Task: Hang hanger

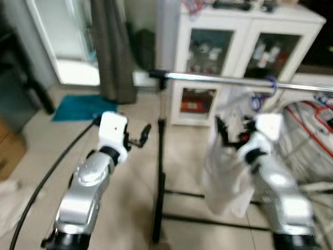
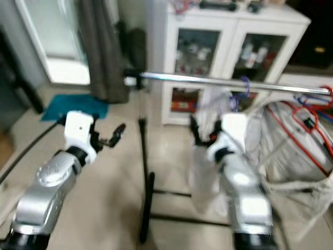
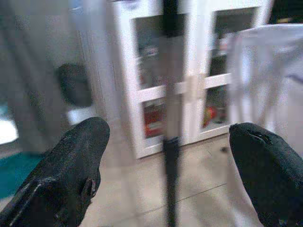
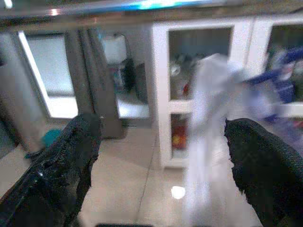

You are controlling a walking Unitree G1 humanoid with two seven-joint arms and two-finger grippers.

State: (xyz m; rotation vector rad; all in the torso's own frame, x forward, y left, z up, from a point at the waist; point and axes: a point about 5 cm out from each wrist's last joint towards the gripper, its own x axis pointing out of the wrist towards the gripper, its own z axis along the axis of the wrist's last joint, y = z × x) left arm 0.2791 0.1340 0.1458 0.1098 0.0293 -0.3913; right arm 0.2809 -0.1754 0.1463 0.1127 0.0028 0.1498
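Holding bottles: white cabinet (image 1: 244,31), glass doors.

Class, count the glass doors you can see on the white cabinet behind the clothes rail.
2: the left glass door and the right glass door, side by side on the white cabinet behind the clothes rail. Their lower parts are partly hidden.

Soft indoor light; a bright doorway (image 1: 67,47) glares at upper left. All views are motion-blurred, the wrist views most.
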